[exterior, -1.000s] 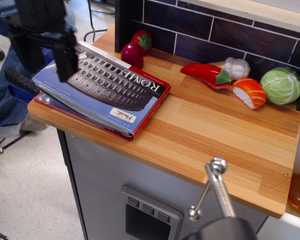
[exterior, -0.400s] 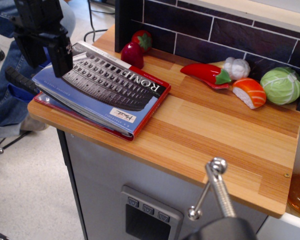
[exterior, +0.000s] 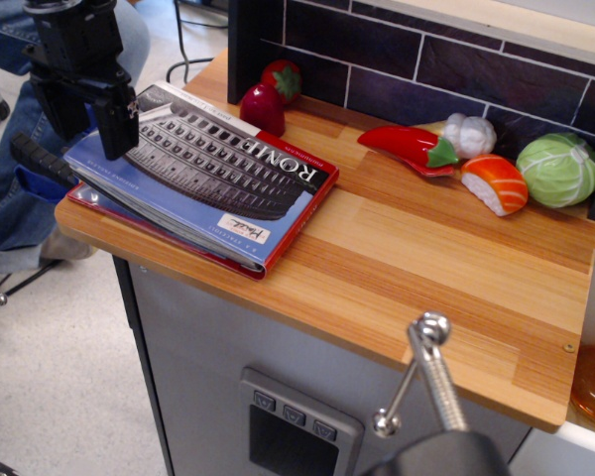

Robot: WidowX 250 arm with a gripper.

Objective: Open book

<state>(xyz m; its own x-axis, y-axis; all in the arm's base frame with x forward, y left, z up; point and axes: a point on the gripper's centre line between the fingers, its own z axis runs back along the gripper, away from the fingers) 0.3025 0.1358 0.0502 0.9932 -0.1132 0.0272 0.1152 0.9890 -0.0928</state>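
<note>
The book [exterior: 213, 178] lies closed on the left end of the wooden counter [exterior: 426, 258]. It has a blue cover with a grey Colosseum photo, "ROME" on a black band, and red edging. Its cover bows up a little at the left edge. My black gripper [exterior: 87, 121] hangs over the book's far left corner. It is open, with one finger [exterior: 117, 124] over the cover and the other finger [exterior: 52, 107] off the book's left edge. Nothing is held between them.
Toy food lies along the dark tiled back wall [exterior: 456, 69]: two red fruits [exterior: 263, 107], a red pepper [exterior: 407, 147], garlic [exterior: 471, 134], salmon sushi [exterior: 496, 183] and a cabbage [exterior: 558, 169]. A metal handle [exterior: 431, 377] sticks out in front. A person's jeans [exterior: 5, 188] are at the left.
My gripper has moved a little to the left, from over the cover toward the book's left corner. The book has not moved.
</note>
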